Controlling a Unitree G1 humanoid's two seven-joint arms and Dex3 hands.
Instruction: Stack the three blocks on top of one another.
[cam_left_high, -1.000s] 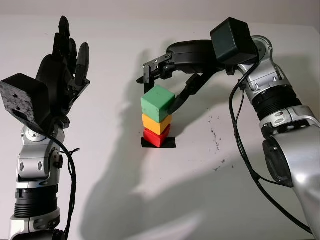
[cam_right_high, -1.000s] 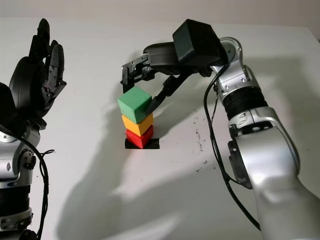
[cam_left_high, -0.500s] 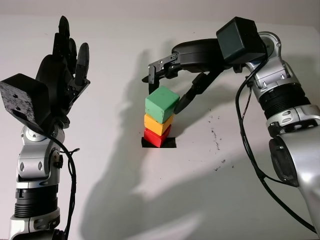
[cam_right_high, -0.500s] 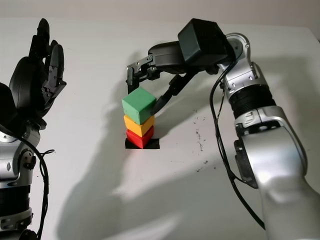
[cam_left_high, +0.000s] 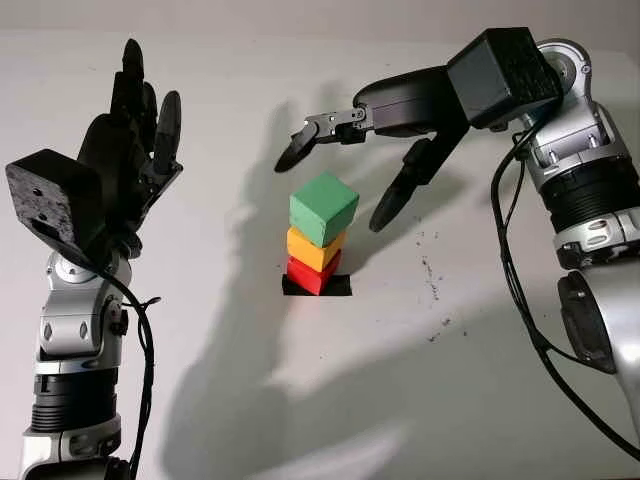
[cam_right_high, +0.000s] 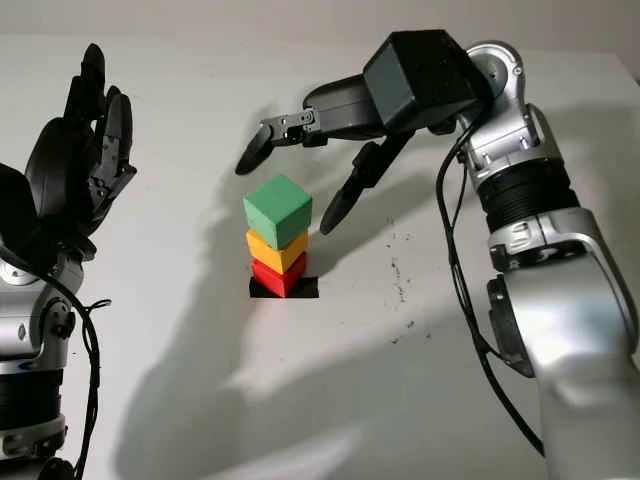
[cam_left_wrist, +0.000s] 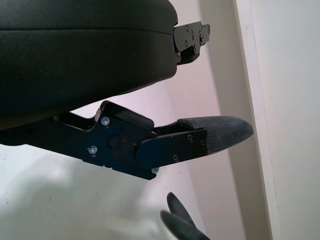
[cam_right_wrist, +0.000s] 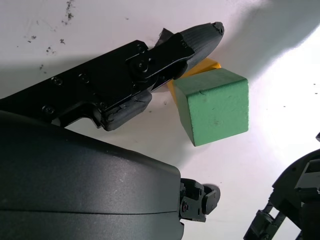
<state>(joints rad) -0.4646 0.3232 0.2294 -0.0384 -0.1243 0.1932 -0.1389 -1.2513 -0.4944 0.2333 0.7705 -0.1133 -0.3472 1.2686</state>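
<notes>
White table (cam_left_high: 330, 380) with small black square patch (cam_left_high: 340, 287) near middle, dark specks (cam_left_high: 432, 268) scattered right of it.

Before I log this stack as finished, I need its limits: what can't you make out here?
- Red block: head views show much of its two front sides under the yellow block; in the right wrist view the green block covers it.
- Black patch beneath: mostly covered by the stack.
- How squarely the blocks sit: no side view.
- Right hand: open above the stack.
- Left hand: open, raised aside.

left robot hand (cam_left_high: 120, 165) raised open, right robot hand (cam_left_high: 350, 160) open
</notes>
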